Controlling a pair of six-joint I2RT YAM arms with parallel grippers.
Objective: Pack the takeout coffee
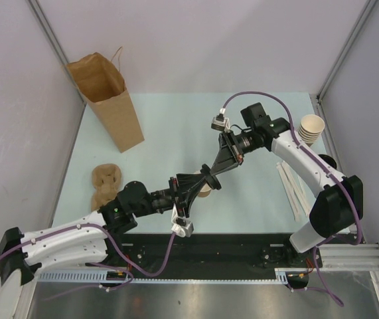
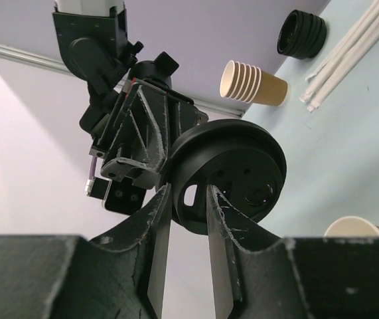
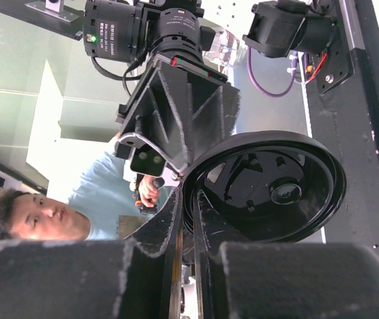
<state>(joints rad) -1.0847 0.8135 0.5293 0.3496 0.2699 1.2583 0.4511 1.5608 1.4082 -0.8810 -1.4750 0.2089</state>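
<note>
The lid is held off the table at mid-table, where the two arms meet. Its rim is between the closing jaws of the left gripper. The rim is clamped by the right gripper, which comes in from the opposite side. The lid is carried on edge and tilted rather than flat. A round face with a small slot is turned toward the left wrist camera, and a face with a round boss is turned toward the right wrist camera. How steeply its axis leans cannot be told.

The cup is seen on the table directly beneath the joined grippers, mostly hidden by them from above. In the left wrist view its open rim is shown below and to the side of the lid, apart from it, so the mouth is uncovered. The cup appears to be standing with its long axis upright, but too little of it is visible for this to be certain.

A bag is stood open at the far left of the table, well apart from the cup. A brown wad is laid near the left arm. A cup stack, standing upright, and white sticks are placed at the right edge. A pile of black lids is seen beside them.
</note>
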